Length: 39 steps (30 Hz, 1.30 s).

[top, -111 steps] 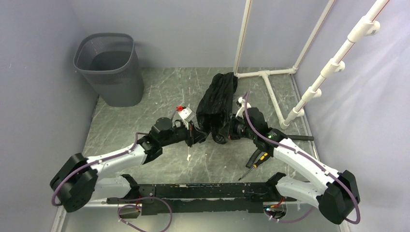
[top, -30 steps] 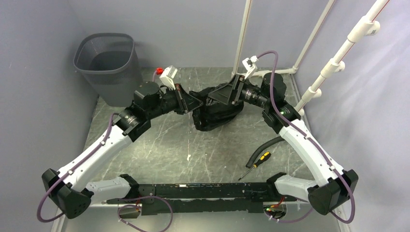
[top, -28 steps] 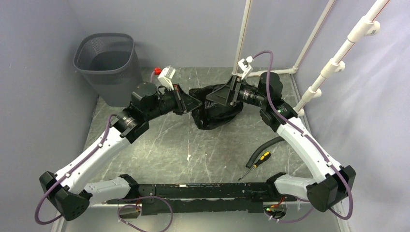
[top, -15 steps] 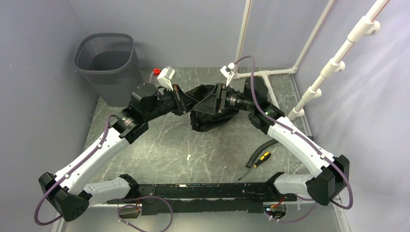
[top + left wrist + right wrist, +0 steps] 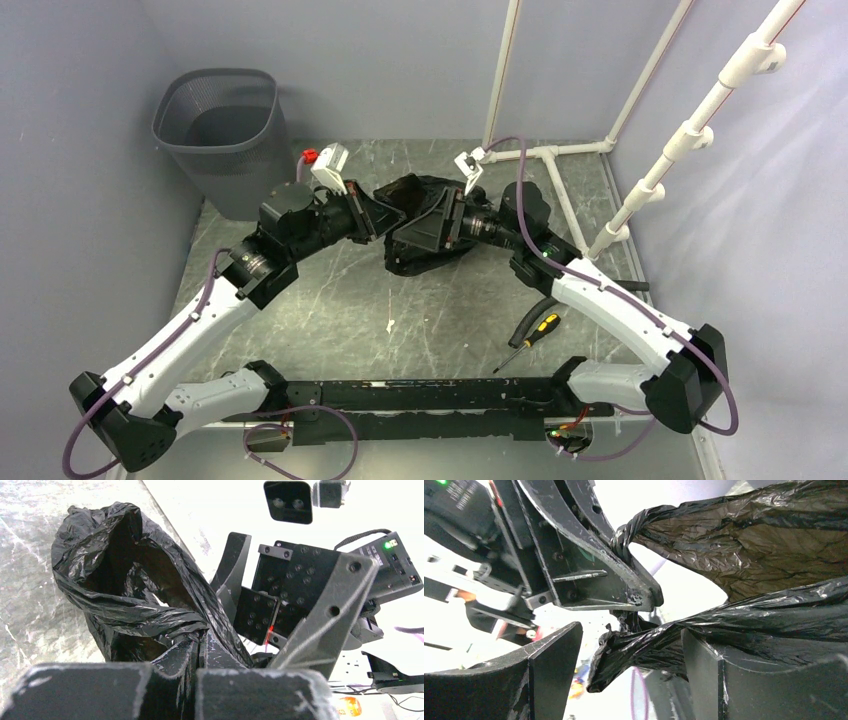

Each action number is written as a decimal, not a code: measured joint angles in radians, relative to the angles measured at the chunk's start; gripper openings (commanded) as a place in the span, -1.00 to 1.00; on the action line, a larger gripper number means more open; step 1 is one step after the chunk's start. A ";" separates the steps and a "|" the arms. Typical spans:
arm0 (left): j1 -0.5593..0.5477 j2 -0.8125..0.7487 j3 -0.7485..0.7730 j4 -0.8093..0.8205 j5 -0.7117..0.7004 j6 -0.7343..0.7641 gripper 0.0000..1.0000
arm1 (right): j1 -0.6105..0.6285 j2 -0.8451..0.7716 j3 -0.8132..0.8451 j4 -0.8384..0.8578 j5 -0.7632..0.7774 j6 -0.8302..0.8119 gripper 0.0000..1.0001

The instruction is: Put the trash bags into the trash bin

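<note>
The black trash bag (image 5: 410, 258) hangs crumpled above the middle of the table, between the two grippers. My left gripper (image 5: 384, 212) is shut on a twisted edge of the film; in the left wrist view its jaws (image 5: 200, 641) meet on the bag (image 5: 125, 580). My right gripper (image 5: 424, 222) faces it from the right and stands open. A loose fold of the bag (image 5: 749, 545) drapes over its right finger and hangs in the gap (image 5: 631, 647), unpinched. The grey mesh trash bin (image 5: 225, 140) stands upright at the far left corner, apart from both grippers.
A screwdriver (image 5: 532, 335) and a black hose (image 5: 548, 298) lie on the table at the near right. A white pipe frame (image 5: 545, 152) rises at the back right. Walls close in on the left, back and right.
Both arms have lifted the bag off the table. The right gripper's jaws have spread apart and no longer pinch the film. The left gripper stays shut on it.
</note>
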 measured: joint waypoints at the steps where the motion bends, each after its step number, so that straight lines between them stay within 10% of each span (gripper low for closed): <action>1: 0.000 0.000 0.000 0.001 -0.003 0.000 -0.95 | 0.010 -0.002 0.002 -0.007 0.008 -0.018 0.48; 13: 0.000 0.011 0.000 0.006 -0.005 0.000 -0.95 | 0.131 -0.051 0.014 -0.136 0.147 -0.272 -0.30; 26: 0.000 0.012 0.020 -0.018 -0.029 0.033 -0.95 | 0.119 -0.102 0.074 -0.378 0.292 -0.235 0.18; 39: 0.000 0.043 -0.011 0.039 -0.021 -0.007 -0.95 | 0.215 -0.097 -0.074 -0.064 0.293 -0.050 0.56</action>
